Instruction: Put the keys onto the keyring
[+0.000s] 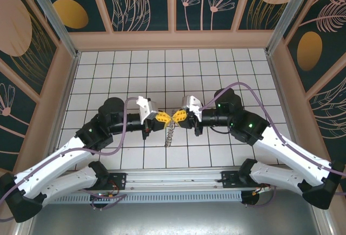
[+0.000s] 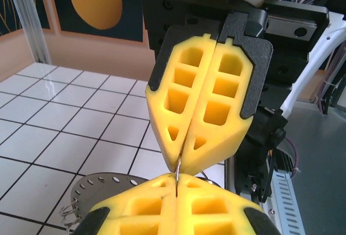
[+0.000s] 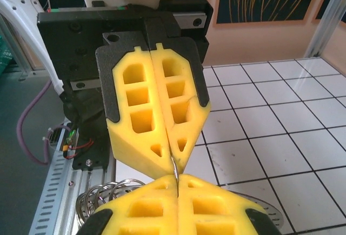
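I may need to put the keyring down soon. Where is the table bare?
Crowded: the centre, where the left gripper and right gripper meet, both shut on the keyring, keys dangling below. Free: all the tiles from there to the back wall, full width, and a narrower strip between the keys and the near rail.

Your left gripper (image 1: 168, 119) and right gripper (image 1: 177, 118) meet tip to tip above the middle of the table (image 1: 227, 73), both clamped on the keyring (image 2: 177, 168), so you have no passage between them. The keys (image 1: 170, 135) sit just beneath them. Open tiles lie behind and on either side, out to the walls (image 1: 173, 39). The arms (image 1: 65, 159) themselves block the near edge.
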Robot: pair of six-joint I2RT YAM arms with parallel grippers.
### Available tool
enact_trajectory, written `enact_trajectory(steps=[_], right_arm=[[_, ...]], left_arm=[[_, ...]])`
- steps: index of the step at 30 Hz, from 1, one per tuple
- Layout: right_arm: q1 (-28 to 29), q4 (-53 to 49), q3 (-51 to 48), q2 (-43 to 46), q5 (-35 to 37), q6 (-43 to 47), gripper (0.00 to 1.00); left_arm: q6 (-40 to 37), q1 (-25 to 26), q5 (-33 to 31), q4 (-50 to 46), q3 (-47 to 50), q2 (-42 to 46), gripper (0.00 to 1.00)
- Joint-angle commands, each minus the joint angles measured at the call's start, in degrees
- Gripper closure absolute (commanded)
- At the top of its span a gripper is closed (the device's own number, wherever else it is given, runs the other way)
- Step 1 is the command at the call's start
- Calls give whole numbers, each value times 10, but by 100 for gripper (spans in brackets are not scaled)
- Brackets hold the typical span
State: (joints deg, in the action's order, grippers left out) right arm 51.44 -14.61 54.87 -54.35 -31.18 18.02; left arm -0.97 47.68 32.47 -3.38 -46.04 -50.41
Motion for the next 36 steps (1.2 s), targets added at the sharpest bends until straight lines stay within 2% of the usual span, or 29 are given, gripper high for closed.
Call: enact_trajectory(steps=[1,5,7,11,13,16,22,31,33,36], right_arm=[[3,-19,30,-19,-10,21,100],[11,-50,50,-38,4,31,100],[18,-63,58,-46,24,36,100],[20,-49,48,-38,30,26,99],[20,-27,28,-22,30,12,82],[18,5,-2,3,29,-10,69],[16,26,-23,13,2,-23,67],[16,89,-42,41,-49,-40,66],[16,88,-40,44,-45,-40,66],[15,67,-33,43,2,-40,65]], left_arm=[[-33,5,12,-39,-25,-20,95],[-37,5,14,-38,-27,-31,96],[-37,5,15,-35,-26,-32,100],[-18,5,11,3,-4,-11,100],[0,5,1,36,19,15,100],[31,5,-6,100,57,54,100],[66,5,4,180,96,88,100],[75,5,17,221,109,90,100],[77,6,18,228,112,90,100],[78,5,17,233,115,92,100]])
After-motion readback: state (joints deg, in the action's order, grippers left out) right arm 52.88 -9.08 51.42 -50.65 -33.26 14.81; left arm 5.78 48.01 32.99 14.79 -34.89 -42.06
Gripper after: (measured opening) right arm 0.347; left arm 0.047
